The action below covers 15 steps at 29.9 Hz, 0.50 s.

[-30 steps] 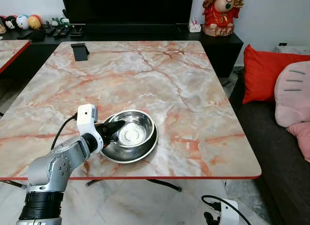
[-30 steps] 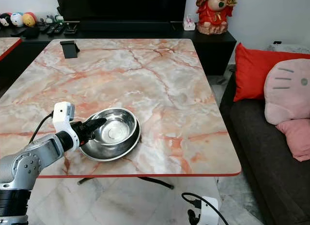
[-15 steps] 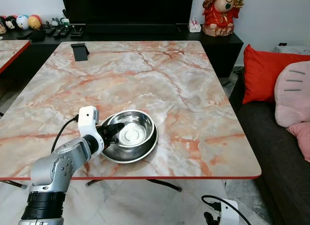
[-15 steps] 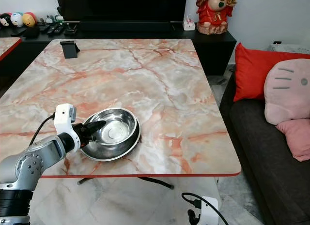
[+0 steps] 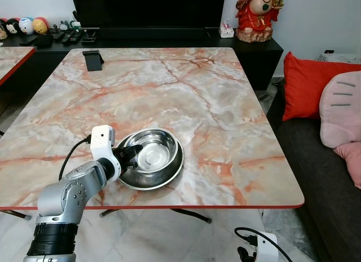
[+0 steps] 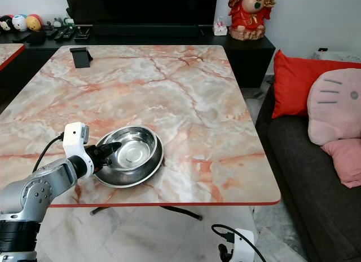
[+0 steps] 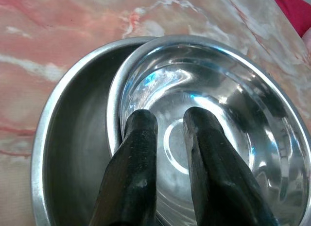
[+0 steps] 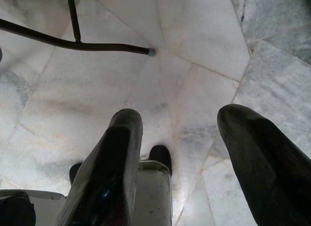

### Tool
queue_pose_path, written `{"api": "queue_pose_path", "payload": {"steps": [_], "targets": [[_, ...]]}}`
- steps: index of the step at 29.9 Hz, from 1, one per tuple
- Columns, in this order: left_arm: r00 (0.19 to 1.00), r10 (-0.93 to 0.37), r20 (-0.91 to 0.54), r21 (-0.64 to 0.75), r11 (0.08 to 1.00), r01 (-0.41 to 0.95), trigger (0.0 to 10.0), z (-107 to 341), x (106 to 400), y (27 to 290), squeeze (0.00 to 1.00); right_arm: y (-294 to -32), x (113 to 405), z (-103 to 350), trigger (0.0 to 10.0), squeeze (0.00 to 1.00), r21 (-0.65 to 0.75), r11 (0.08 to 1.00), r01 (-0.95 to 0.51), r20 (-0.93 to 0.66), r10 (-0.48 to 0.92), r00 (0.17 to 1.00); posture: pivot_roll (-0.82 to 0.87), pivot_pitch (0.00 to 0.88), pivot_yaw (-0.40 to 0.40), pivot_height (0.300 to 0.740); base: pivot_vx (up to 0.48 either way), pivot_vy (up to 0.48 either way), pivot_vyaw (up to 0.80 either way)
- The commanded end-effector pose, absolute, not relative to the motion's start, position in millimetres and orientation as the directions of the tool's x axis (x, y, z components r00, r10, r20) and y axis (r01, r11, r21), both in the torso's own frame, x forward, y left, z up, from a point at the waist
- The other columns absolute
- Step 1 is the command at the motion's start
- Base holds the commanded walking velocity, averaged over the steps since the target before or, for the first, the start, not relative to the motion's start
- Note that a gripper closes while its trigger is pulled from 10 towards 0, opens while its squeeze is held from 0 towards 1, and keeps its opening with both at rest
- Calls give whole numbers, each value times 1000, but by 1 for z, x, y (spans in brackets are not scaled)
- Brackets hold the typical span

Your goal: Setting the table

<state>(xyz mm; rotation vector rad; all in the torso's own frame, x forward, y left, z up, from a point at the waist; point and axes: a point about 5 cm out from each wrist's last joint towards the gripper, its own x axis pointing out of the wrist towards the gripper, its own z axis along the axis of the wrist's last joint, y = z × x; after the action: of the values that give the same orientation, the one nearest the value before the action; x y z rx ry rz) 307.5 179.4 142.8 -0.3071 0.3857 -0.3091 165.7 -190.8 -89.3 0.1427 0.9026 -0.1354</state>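
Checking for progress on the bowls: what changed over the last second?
Little. The left gripper has crept slightly toward the table's near edge, fingers staying close together at the near rim of the inner bowl. That bowl still sits in the outer bowl on the table. The right gripper still hangs open over the floor.

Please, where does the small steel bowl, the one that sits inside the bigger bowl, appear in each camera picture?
Left eye view: small steel bowl near the table's front edge, left of centre.
Right eye view: same bowl, further left.
Left wrist view: bowl just beyond the left pincer, both fingertips over its near rim.
Right wrist view: floor; no bowl.
Shared landmark: the bigger bowl beneath it.
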Motion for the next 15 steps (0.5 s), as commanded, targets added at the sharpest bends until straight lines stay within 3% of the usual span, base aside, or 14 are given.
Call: {"api": "queue_pose_path", "payload": {"steps": [1,15], "targets": [[894,-318,-314,-321,922,215,10000,147,311,183,0,-193,164,-90,10000,0,64,980,188,-796,-63,602,47,0,-21,724,0,0,0],[906,-318,-279,-322,920,224,10000,152,312,181,0,-193,164,-90,10000,0,63,981,186,-796,-63,601,47,0,-24,724,0,0,0]]}}
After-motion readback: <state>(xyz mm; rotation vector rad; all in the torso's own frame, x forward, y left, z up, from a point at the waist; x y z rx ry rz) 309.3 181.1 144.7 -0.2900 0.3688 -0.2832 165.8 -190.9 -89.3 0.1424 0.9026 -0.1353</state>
